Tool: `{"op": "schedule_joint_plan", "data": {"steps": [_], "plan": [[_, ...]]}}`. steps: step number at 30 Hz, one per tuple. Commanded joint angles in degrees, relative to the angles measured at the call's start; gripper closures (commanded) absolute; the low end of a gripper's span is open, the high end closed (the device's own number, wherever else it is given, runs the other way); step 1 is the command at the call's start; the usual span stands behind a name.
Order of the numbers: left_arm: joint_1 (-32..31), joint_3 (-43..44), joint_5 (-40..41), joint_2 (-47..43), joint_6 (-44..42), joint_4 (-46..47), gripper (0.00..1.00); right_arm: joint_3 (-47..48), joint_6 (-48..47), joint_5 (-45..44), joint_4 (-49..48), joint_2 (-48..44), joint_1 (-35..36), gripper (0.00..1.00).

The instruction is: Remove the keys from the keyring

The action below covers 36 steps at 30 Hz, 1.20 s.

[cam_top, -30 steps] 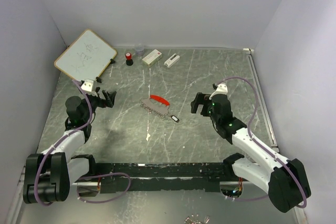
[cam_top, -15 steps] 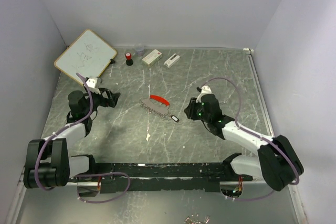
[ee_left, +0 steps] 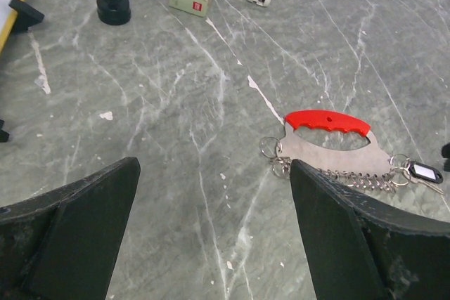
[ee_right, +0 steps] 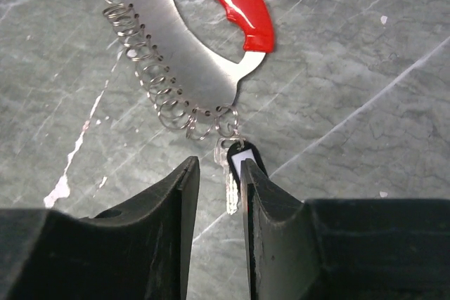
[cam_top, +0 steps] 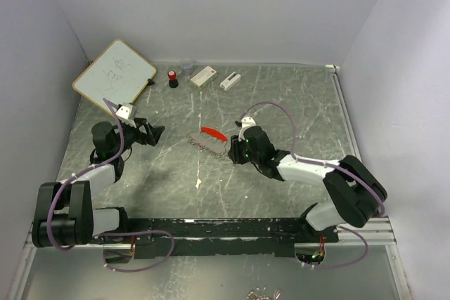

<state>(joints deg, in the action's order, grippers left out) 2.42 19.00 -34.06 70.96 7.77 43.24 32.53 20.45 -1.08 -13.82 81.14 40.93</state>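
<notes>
The keyring (cam_top: 209, 142) is a silvery crescent plate with a red grip and a row of small rings. It lies flat at the table's middle, and the red grip (ee_right: 235, 1) shows at the top of the right wrist view. A silver key (ee_right: 230, 186) with a black tag (ee_right: 243, 157) hangs from its end ring. My right gripper (ee_right: 219, 168) straddles that key, jaws narrowed; a gap shows between the key and the left finger (ee_right: 184, 194). My left gripper (ee_left: 214, 166) is wide open, well left of the keyring (ee_left: 330, 156), holding nothing.
A whiteboard (cam_top: 114, 72) leans at the back left. Along the back stand a red-capped black bottle (cam_top: 172, 78), a clear cup (cam_top: 186, 67), a white box (cam_top: 203, 76) and a small white device (cam_top: 230, 81). Walls close in both sides.
My right arm swung left to the keyring's key end and its jaws narrowed from wide open around the key. The left arm shifted slightly and stayed open.
</notes>
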Motion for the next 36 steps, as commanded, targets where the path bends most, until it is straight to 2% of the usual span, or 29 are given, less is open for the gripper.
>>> {"op": "schedule_joint_plan", "data": {"steps": [1,4,5,8,16,23,24,27,36], "plan": [[-0.31,0.79,-3.47,0.57,0.96,2.89,0.01,2.65,-1.25,-3.25,-1.36,2.92,0.41,0.7],[-0.32,0.22,-4.35,-0.22,0.81,3.94,0.01,3.4,-1.22,-4.04,-1.37,4.26,0.42,0.71],[-0.31,0.02,-4.54,-0.43,0.74,4.24,0.06,3.48,-1.28,-4.28,-1.3,4.72,0.41,0.71],[-0.31,0.07,-5.61,-0.24,0.75,4.58,0.13,3.71,-1.57,-4.66,-1.51,5.54,0.4,0.71],[-0.35,-0.16,-7.58,0.46,1.44,6.42,0.14,3.91,-1.48,-4.27,-2.02,7.64,0.38,0.72],[-0.33,-0.17,-6.75,0.15,1.07,5.67,0.12,4.13,-1.68,-3.56,-2.96,9.02,0.41,0.72],[-0.31,-0.21,-7.13,0.07,0.99,5.89,0.06,4.26,-1.83,-3.53,-2.96,9.26,0.38,0.72],[-0.31,-0.47,-7.68,-0.03,1.17,6.7,0.0,4.69,-2.07,-3.49,-2.97,9.8,0.44,0.72],[-0.31,-0.2,-6.46,0.03,1.35,5.9,0.0,5.8,-2.16,-1.94,-3.66,11.25,0.41,0.73]]}}
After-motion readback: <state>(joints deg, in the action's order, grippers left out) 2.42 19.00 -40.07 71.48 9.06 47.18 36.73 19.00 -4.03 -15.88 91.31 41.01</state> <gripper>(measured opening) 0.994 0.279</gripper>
